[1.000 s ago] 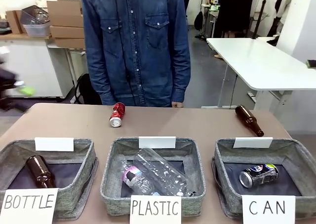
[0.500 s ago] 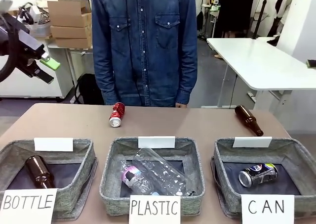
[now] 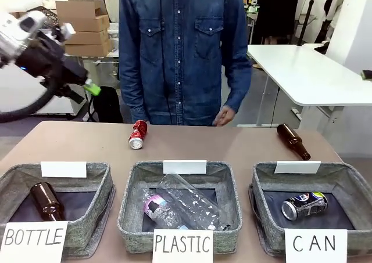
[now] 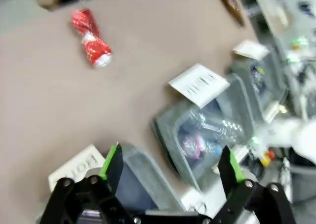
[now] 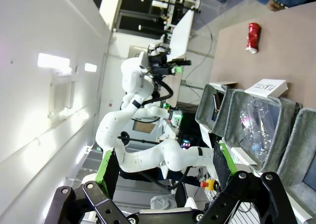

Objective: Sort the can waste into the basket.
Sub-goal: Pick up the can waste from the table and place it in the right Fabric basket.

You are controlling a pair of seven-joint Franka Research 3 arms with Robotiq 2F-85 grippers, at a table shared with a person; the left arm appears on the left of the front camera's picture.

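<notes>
Red can (image 4: 91, 38) lies well beyond left claw (image 4: 171, 157).

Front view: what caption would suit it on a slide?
Open left gripper hovers; red can lies on the table, blue can in the CAN basket.

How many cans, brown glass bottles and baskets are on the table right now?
Cans: 2, red can, blue can
Brown glass bottles: 2, one in a basket, one loose
Baskets: 3, BOTTLE basket, PLASTIC basket, CAN basket
Total: 7
</notes>
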